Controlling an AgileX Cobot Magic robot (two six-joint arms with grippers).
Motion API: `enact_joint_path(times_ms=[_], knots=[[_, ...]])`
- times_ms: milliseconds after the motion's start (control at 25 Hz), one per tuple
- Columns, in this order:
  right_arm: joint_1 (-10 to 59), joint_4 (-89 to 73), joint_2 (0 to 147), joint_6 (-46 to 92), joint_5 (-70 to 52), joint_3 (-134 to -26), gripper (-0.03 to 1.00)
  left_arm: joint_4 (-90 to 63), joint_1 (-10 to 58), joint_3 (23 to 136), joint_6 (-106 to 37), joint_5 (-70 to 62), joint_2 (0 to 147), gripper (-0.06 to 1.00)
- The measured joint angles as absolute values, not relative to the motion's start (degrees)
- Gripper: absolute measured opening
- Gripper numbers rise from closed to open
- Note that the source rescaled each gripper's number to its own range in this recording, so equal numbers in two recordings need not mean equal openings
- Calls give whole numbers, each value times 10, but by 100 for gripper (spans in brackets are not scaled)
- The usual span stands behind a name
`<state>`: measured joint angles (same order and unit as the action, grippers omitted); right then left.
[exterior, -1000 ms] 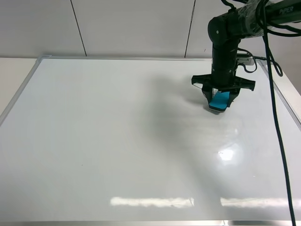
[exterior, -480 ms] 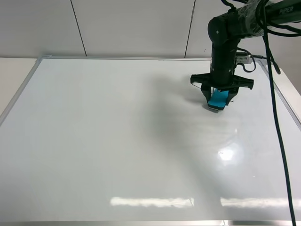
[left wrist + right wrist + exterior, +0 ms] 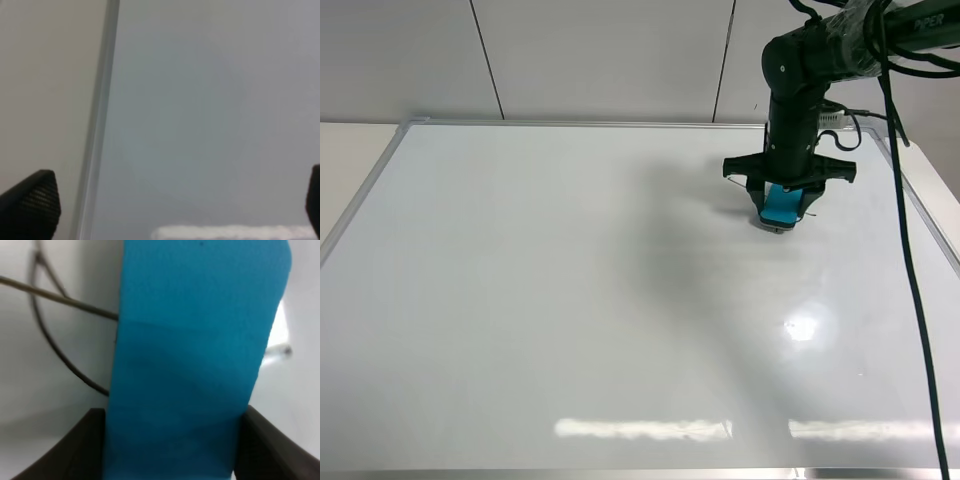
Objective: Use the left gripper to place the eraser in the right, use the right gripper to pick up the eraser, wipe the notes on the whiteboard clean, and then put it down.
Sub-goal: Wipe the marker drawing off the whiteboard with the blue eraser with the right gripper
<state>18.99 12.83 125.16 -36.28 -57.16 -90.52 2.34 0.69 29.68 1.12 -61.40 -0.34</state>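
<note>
From the high camera, you see the right gripper (image 3: 779, 218) clamped on the eraser (image 3: 781, 204), at the far right of the whiteboard (image 3: 570, 300). On the left wrist view, your left gripper (image 3: 172, 202) stands wide open over the board's frame (image 3: 97, 125). On the right wrist view, the eraser (image 3: 195, 355) sits squeezed between the fingers (image 3: 75, 450), just beside the notes (image 3: 50, 335).

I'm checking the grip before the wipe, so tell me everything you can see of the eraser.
The eraser is a teal-blue block with a smooth, matte face and a rounded corner. It lies roughly flat, clamped between the black fingers of the right gripper, with its dark underside down at the whiteboard near the far right corner. Whether it presses on the surface cannot be told. The wrist view shows the notes as dark marker lines just beside it.
</note>
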Motion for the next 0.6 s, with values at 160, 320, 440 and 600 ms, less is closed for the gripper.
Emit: enact_joint_path(times_ms=[160,320,440,600], knots=[[190,114,1252,-275,-520,-905,1,23,7,297,11,-614,-3,100],[190,57,1252,-189,-489,-905,1,23,7,297,11,-614,-3,100],[190,9,1252,-144,-475,-905,1,23,7,297,11,-614,-3,100],[190,-14,1252,-118,-472,-905,1,23,7,297,11,-614,-3,100]])
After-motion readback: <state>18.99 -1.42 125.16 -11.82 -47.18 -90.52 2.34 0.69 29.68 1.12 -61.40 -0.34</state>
